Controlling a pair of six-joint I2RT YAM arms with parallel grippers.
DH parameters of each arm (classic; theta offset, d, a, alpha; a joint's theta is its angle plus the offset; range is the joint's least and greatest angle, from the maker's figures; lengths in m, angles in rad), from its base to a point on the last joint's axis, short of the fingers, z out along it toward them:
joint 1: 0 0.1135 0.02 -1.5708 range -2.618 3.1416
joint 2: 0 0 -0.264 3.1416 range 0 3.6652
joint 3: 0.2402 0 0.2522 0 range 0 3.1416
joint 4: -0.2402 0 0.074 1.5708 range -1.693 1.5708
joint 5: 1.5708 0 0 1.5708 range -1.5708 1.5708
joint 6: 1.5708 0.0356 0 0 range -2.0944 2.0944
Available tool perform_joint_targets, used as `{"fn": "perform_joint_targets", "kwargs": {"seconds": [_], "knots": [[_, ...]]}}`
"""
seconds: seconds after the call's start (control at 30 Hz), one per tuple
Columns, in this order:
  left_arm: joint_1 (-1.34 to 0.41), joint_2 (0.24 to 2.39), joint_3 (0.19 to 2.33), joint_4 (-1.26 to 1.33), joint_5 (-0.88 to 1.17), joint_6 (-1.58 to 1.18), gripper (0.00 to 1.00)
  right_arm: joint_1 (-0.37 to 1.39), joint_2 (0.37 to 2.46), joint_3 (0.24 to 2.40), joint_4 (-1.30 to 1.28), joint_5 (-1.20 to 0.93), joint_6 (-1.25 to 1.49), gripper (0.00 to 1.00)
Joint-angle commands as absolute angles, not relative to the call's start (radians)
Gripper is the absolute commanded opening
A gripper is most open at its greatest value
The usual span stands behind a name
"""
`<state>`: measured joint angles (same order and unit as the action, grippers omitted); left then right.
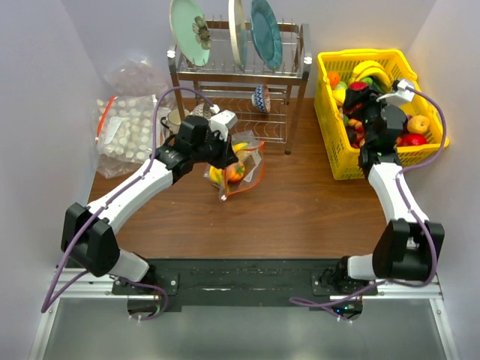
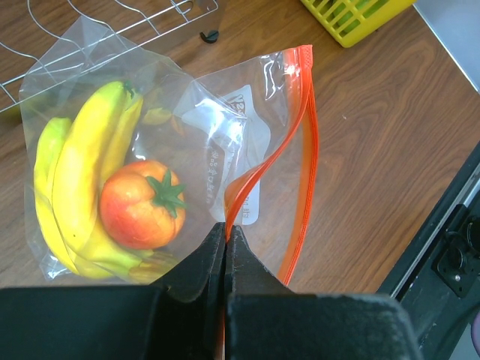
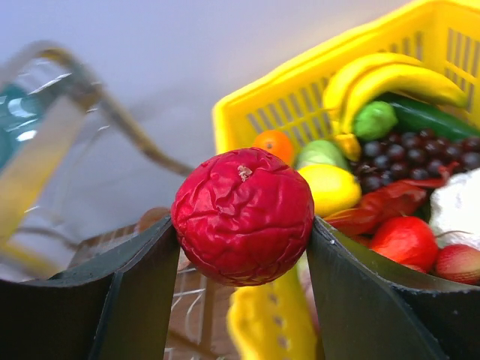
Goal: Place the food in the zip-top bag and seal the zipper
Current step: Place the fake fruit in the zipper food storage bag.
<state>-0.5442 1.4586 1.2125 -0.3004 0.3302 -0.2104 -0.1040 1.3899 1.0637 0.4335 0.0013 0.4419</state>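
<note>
The clear zip-top bag [image 2: 225, 135] lies on the wooden table [image 1: 300, 210], with a yellow banana bunch [image 2: 79, 172] and an orange fruit with a green stem [image 2: 139, 204] inside. Its mouth stands open; the red-orange zipper [image 2: 306, 150] runs along it. My left gripper [image 2: 226, 229] is shut on the near zipper strip. The bag also shows in the top view [image 1: 238, 169] under the left gripper [image 1: 225, 154]. My right gripper [image 3: 244, 225] is shut on a wrinkled red fruit [image 3: 244, 216], held above the yellow basket [image 1: 334, 154]; it shows in the top view [image 1: 358, 94].
The yellow basket holds more fruit: bananas [image 3: 394, 79], dark grapes [image 3: 420, 150], a lemon [image 3: 334, 187]. A wire dish rack [image 1: 240, 75] with plates stands at the back. A larger clear bag of pale lumps [image 1: 131, 127] lies at the back left.
</note>
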Motion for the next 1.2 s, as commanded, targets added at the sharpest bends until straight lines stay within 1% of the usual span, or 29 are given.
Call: {"fn": "perform_joint_targets", "kwargs": {"seconds": [0.0, 0.2, 0.23, 0.33, 0.5, 0.6, 0.7, 0.9, 1.0, 1.17], "knots": [[-0.538, 1.416, 1.206, -0.259, 0.342, -0.224, 0.00, -0.055, 1.258, 1.037, 0.355, -0.159, 0.338, 0.52], [-0.538, 1.413, 1.207, -0.259, 0.337, -0.221, 0.00, -0.008, 1.117, 0.953, 0.279, -0.314, 0.367, 0.52], [-0.538, 1.413, 1.209, -0.261, 0.337, -0.219, 0.00, 0.035, 1.102, 0.942, 0.270, -0.369, 0.370, 0.52], [-0.538, 1.413, 1.209, -0.262, 0.334, -0.219, 0.00, 0.092, 1.042, 0.905, 0.209, -0.444, 0.359, 0.51], [-0.538, 1.416, 1.216, -0.262, 0.327, -0.218, 0.00, 0.178, 0.947, 0.818, 0.126, -0.525, 0.342, 0.49], [-0.540, 1.424, 1.238, -0.270, 0.325, -0.219, 0.00, 0.236, 0.930, 0.786, 0.101, -0.552, 0.342, 0.49], [-0.541, 1.428, 1.258, -0.275, 0.322, -0.225, 0.00, 0.337, 0.936, 0.755, 0.130, -0.545, 0.356, 0.49], [-0.555, 1.439, 1.292, -0.299, 0.308, -0.225, 0.00, 0.512, 1.026, 0.747, 0.210, -0.462, 0.365, 0.49], [-0.560, 1.440, 1.305, -0.311, 0.304, -0.227, 0.00, 0.563, 1.083, 0.761, 0.256, -0.442, 0.365, 0.49], [-0.572, 1.433, 1.342, -0.345, 0.301, -0.230, 0.00, 0.600, 1.192, 0.819, 0.278, -0.410, 0.337, 0.48]]}}
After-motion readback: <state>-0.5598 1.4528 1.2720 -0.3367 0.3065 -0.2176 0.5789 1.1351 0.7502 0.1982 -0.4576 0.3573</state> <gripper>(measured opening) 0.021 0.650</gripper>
